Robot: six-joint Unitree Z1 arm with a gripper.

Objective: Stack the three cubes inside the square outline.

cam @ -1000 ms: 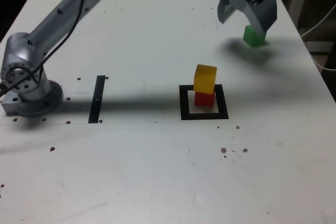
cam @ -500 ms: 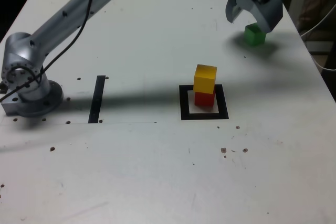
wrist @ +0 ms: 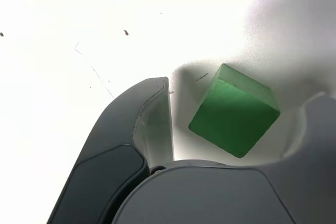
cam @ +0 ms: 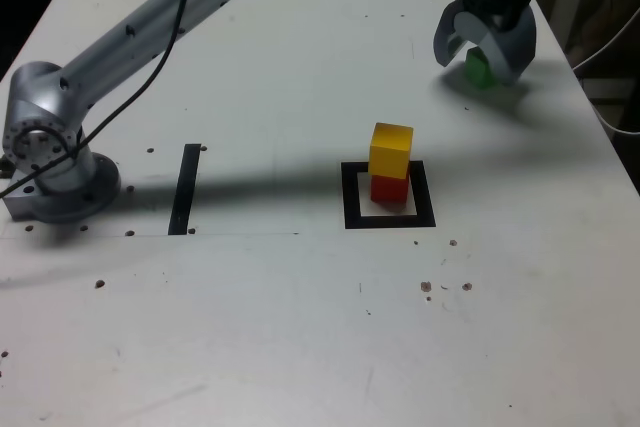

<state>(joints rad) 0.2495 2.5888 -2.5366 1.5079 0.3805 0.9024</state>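
green cube [cam: 479,68]: sits on the bench [cam: 280,327] at the far right corner in the exterior view, well apart from the stack. In the wrist view [wrist: 234,110] it's right between the two jaws, turned a bit so its faces aren't square to them.

claw [cam: 485,47]: spread open and straddling the cube, a jaw on either side, not pinching anything yet. There's a gap on both sides in the wrist view [wrist: 231,124], so no contact as far as can be seen.

key relation: cube is basically dead centre in the claw, slightly skewed. Closing would probably twist it straight, or nip it by the corners if the skew holds.

stack: yellow cube [cam: 391,150] on top of red cube [cam: 389,188], sitting a touch off-square on it.

outline [cam: 350,197]: red cube is inside it, toward the far edge.

progress: two of three stacked, looks like. Green is the last one, and it'd need carrying toward the camera and the exterior view's left.

strip [cam: 185,188]: black, off on the exterior view's left, not involved.
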